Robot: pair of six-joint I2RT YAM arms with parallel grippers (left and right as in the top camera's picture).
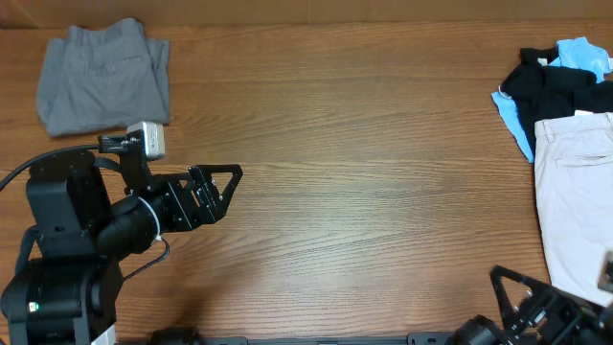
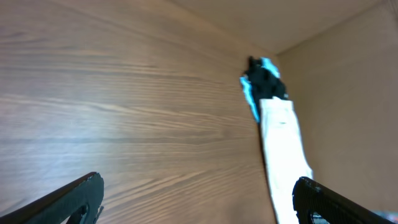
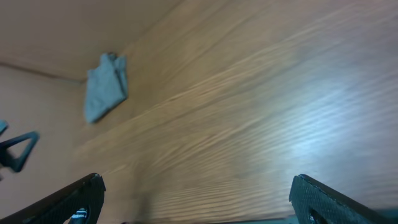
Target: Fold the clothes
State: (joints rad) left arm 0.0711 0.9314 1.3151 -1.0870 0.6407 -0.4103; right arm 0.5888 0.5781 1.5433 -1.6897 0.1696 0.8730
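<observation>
At the far left corner of the tabletop (image 1: 383, 192) lies the one pair of grey trousers (image 1: 101, 77). It is folded into a compact, roughly square bundle, with a stitched pocket facing up. Nothing touches it. The right wrist view shows the same bundle (image 3: 106, 94) small and distant, alone on the wood near the table's edge.

Two arms are in view, one at each near corner. The left gripper (image 1: 225, 192) hangs over bare wood on the left side of the tabletop, just nearer than the grey trousers and apart from them. Its jaws are spread wide with nothing between them. In its own wrist view (image 2: 199, 193) the two black fingers sit at opposite lower corners, with wood grain and part of the distant garments between. The right gripper (image 1: 536, 302) shows partly at the near right corner. Its wrist view (image 3: 196, 193) shows its fingers just as far apart, and it holds nothing either.

Along the right edge lie three other garments in one loose group. One black garment (image 1: 551, 91) sits at the far right corner, and one light-blue garment (image 1: 584, 56) shows from beneath and behind it. One pair of pale beige trousers (image 1: 575, 192) stretches from the black garment toward the near edge and ends close to the right gripper. The left wrist view shows the same three, blurred: black (image 2: 264, 81), blue (image 2: 249, 96) and beige (image 2: 283, 149).

That makes four garments on the table, well apart as two groups, one at the left and one at the right.
</observation>
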